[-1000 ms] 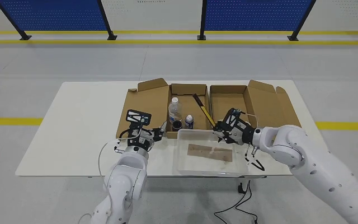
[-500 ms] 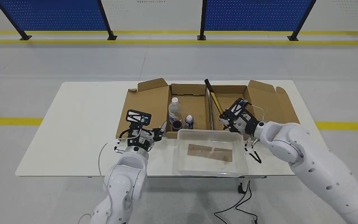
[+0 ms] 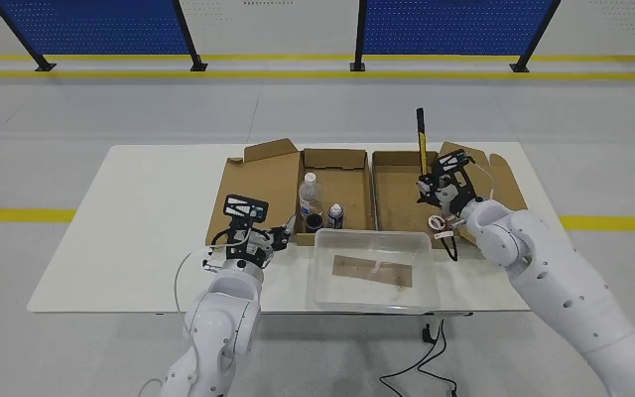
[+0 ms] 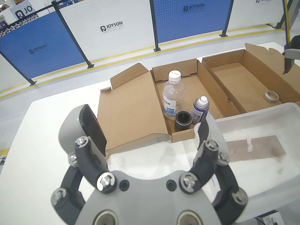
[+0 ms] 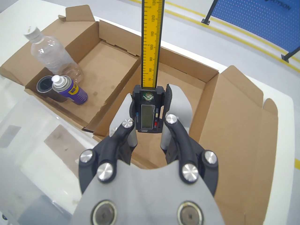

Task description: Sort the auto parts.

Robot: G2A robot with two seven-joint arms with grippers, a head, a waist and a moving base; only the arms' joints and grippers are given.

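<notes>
Fencing of blue panels (image 3: 99, 25) backs the white table (image 3: 129, 218); right gripper (image 5: 150, 111) clamps the caliper (image 5: 151, 36), left gripper (image 4: 146, 118) gapes.

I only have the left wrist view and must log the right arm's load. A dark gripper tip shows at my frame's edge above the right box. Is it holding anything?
Observer: Yes, the right gripper is shut on a digital caliper, clamped at its display head.
Operator: Which way does it point?
Observer: Away from the robot; in the top view its yellow scale reaches past the far wall of the right box.
</notes>
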